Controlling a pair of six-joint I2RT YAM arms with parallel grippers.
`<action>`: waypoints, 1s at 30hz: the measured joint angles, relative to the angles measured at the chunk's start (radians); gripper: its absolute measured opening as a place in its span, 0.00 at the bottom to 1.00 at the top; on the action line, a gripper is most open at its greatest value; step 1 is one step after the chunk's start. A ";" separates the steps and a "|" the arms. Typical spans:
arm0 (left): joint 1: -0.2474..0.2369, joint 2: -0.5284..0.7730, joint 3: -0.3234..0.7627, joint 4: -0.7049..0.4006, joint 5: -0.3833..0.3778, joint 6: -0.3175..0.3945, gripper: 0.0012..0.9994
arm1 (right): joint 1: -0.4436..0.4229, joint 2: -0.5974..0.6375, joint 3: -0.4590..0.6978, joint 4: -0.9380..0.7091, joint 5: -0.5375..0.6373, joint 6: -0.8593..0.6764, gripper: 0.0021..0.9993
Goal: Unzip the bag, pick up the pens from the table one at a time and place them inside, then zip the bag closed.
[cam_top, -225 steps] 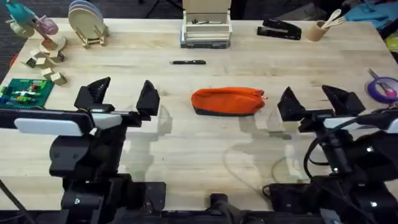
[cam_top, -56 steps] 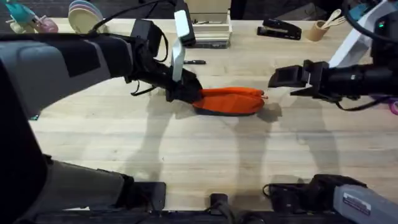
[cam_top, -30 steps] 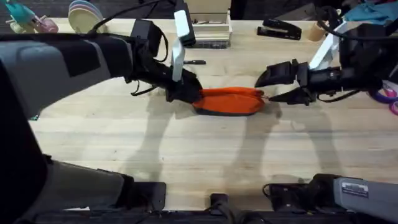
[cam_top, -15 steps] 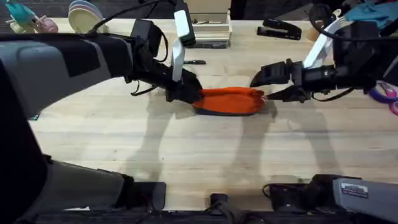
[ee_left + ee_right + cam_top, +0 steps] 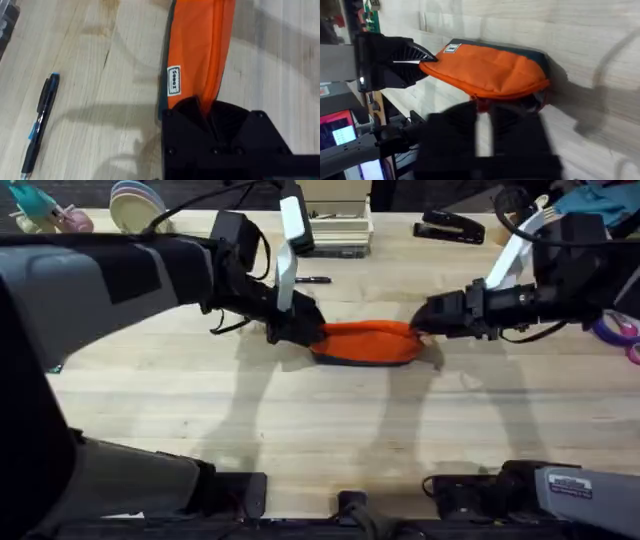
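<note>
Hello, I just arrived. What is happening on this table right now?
Two robot arms are working on an orange bag lying on the table. The left gripper pinches the bag's left end to hold it. The right gripper is closing at the other end, where the zipper pull sits. The bag looks zipped shut. A black pen lies on the table behind it, not yet picked up.

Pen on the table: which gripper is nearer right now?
Left. The left gripper grips the bag's left end, just in front of the pen. The right gripper sits at the bag's far right end.
</note>
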 joint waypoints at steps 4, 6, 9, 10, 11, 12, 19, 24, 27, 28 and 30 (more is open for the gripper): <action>0.000 0.000 0.000 -0.001 0.000 0.000 0.04 | 0.000 0.000 0.000 -0.001 0.000 0.002 0.03; 0.000 0.000 0.000 -0.001 0.000 0.000 0.04 | 0.000 0.000 0.000 -0.001 0.000 0.002 0.03; 0.000 0.000 0.000 -0.001 0.000 0.000 0.04 | 0.000 0.000 0.000 -0.001 0.000 0.008 0.03; 0.000 0.000 0.000 -0.001 0.000 0.000 0.04 | 0.000 0.000 0.000 -0.001 -0.001 0.008 0.03; 0.000 0.000 0.000 -0.001 0.000 0.000 0.04 | 0.000 0.000 0.000 -0.001 -0.003 0.008 0.03; 0.000 0.000 0.000 -0.001 0.000 0.000 0.04 | 0.000 0.000 0.000 -0.001 -0.007 0.009 0.03; 0.000 0.000 0.000 -0.001 0.000 0.000 0.04 | 0.000 0.000 0.000 -0.002 -0.031 0.009 0.03; 0.000 0.000 0.000 -0.001 0.000 0.000 0.04 | 0.007 -0.040 0.002 -0.006 -0.031 0.008 0.03; 0.000 0.000 0.000 -0.001 0.000 0.000 0.04 | 0.026 -0.088 0.013 -0.007 -0.031 0.008 0.03; 0.000 0.000 0.000 -0.001 0.000 0.000 0.04 | 0.034 -0.104 0.018 -0.008 -0.029 0.008 0.03; 0.000 0.000 0.000 -0.001 0.000 0.000 0.04 | 0.054 -0.136 0.027 -0.007 -0.023 0.008 0.03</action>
